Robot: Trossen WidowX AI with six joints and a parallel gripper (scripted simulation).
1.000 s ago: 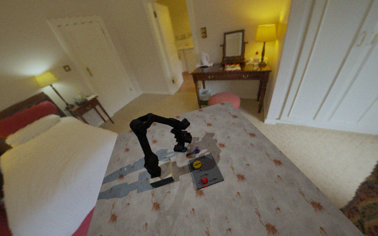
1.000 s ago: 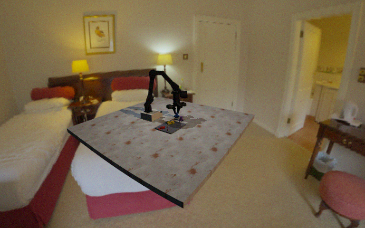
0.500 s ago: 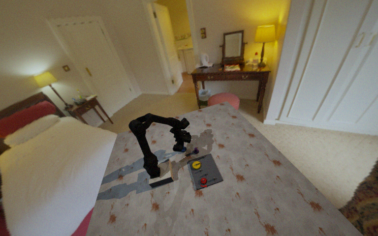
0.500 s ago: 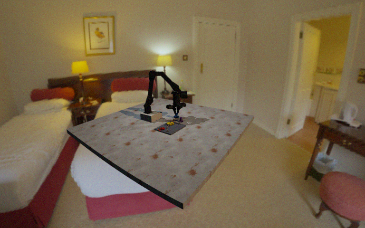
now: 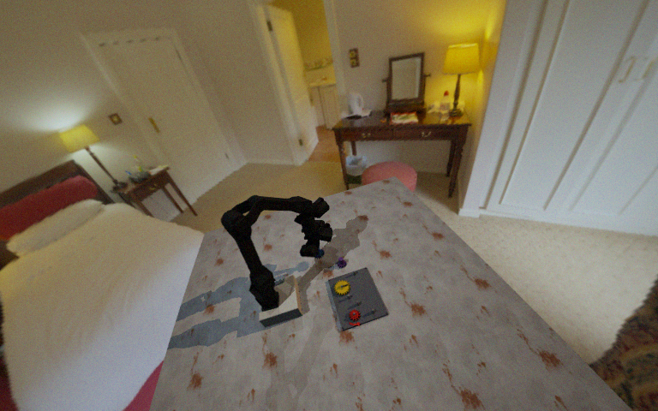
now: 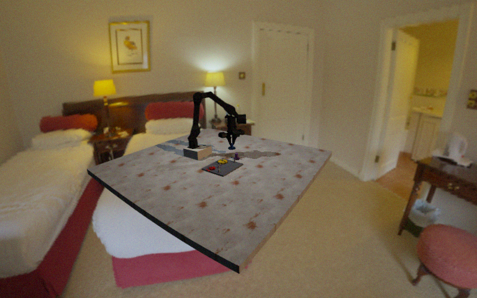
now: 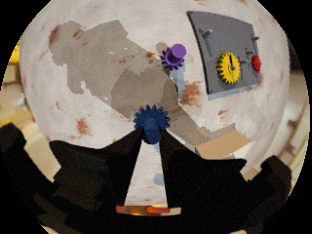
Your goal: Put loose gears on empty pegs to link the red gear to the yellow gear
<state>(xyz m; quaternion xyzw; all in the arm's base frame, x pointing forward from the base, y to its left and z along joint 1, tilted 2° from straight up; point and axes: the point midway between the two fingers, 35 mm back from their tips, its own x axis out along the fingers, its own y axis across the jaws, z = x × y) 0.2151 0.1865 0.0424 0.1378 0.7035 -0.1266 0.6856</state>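
Note:
My gripper (image 6: 231, 143) (image 7: 151, 131) is shut on the upright hub of the blue gear (image 5: 319, 253) (image 6: 231, 148) (image 7: 152, 119) and holds it above the table, off the board. The purple gear (image 5: 341, 263) (image 6: 236, 156) (image 7: 173, 58) stands upright on the table between the blue gear and the board. The grey board (image 5: 371, 290) (image 6: 225, 171) (image 7: 229, 28) bears the yellow gear (image 5: 342, 288) (image 6: 222, 161) (image 7: 228, 68) and the red gear (image 5: 356, 314) (image 6: 211, 168) (image 7: 255, 63). Several thin bare pegs show on it.
The arm's base block (image 5: 281, 317) (image 6: 197, 153) (image 7: 224, 143) sits on the table beside the board. The red arrow (image 5: 355, 324) lies by the red gear. The arm's shadow falls across the table near the purple gear.

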